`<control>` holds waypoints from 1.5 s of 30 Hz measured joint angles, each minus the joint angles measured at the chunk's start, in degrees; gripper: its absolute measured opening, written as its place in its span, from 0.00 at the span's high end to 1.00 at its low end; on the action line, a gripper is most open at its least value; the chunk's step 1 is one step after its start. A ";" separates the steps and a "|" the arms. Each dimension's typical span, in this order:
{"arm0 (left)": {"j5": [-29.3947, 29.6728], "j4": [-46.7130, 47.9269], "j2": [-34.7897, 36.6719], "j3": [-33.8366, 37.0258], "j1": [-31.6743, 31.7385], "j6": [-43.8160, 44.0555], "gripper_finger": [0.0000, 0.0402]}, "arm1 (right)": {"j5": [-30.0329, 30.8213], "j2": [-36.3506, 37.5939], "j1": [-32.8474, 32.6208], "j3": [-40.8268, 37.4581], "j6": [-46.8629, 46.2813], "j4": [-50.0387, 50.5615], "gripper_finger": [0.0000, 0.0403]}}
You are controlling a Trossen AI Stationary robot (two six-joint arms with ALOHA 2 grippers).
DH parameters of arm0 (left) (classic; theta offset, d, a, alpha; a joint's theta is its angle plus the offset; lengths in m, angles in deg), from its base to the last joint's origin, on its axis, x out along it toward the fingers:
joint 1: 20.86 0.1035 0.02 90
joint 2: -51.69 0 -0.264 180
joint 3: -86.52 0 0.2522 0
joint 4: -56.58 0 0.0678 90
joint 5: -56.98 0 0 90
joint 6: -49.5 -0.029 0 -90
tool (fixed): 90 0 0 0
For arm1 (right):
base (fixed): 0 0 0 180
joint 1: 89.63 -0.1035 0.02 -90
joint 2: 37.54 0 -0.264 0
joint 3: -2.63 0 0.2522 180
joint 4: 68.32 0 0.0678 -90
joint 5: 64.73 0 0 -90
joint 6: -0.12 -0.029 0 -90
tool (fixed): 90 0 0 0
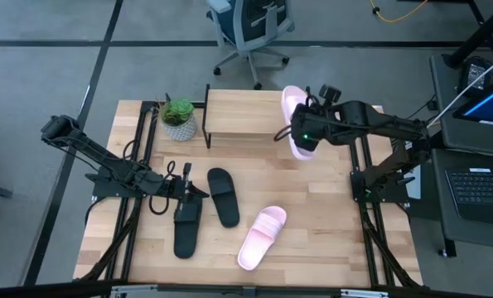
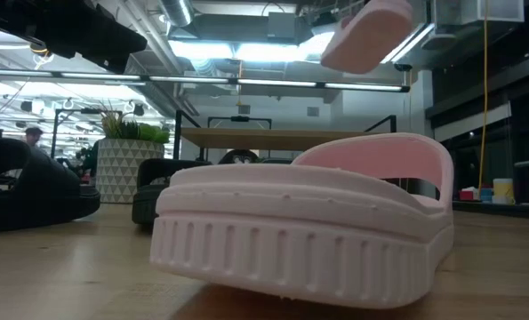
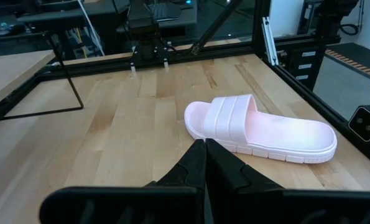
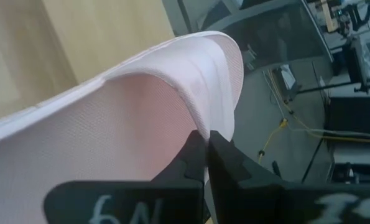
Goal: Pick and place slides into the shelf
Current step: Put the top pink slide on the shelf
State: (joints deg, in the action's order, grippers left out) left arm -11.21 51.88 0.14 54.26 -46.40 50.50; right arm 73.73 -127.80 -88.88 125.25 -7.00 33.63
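My right gripper (image 4: 206,152) is shut on a pale pink slide (image 1: 294,116), held in the air over the right end of the shelf (image 1: 242,116); the low view shows it high up (image 2: 366,36). The second pink slide (image 1: 263,237) lies flat on the table, as do two black slides (image 1: 223,196) (image 1: 186,222). My left gripper (image 1: 190,190) is shut, above the far end of the left black slide. In its wrist view its fingers (image 3: 204,155) point toward the lying pink slide (image 3: 259,127) and hold nothing. My right gripper pinches the pink slide's strap edge (image 4: 200,121) between its two fingers. It comes at the slide from the table's right side. The slide is lifted clear and tilted above the shelf's right end.
A potted plant (image 1: 178,118) stands at the shelf's left end. The shelf top (image 2: 286,138) is bare to the left of the held slide. Black frame rails run along the table's left and right edges (image 1: 362,178). An office chair (image 1: 250,29) stands beyond the far edge.
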 joint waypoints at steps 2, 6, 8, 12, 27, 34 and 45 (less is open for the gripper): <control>0.00 0.00 0.02 0.00 0.02 0.05 1.00 | 0.18 -0.24 0.79 0.00 0.11 -0.34 0.98; 0.00 0.00 0.02 0.00 0.02 0.11 1.00 | 0.18 -0.73 2.19 0.00 1.49 -0.70 0.98; 0.00 0.00 0.02 0.00 0.02 0.11 1.00 | 0.14 -1.14 2.85 0.00 3.02 -1.47 0.98; 0.00 0.00 0.02 0.00 0.02 0.11 1.00 | 0.13 -1.98 4.23 -0.02 6.17 -4.49 0.98; 0.09 -0.04 0.02 -0.02 1.02 -0.09 1.00 | 0.05 -2.54 10.56 -0.02 10.75 -7.69 0.98; 0.09 -0.04 0.02 -0.02 2.35 -0.09 1.00 | -0.36 -2.54 12.92 -0.02 16.35 -12.04 0.98; 0.04 -0.04 0.02 -0.02 2.93 -0.06 1.00 | -6.03 -4.72 16.38 -0.02 16.65 -12.11 0.98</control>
State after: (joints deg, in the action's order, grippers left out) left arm -11.17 51.84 0.16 54.24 -43.47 50.43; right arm 67.71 -132.52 -72.50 125.22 9.64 21.51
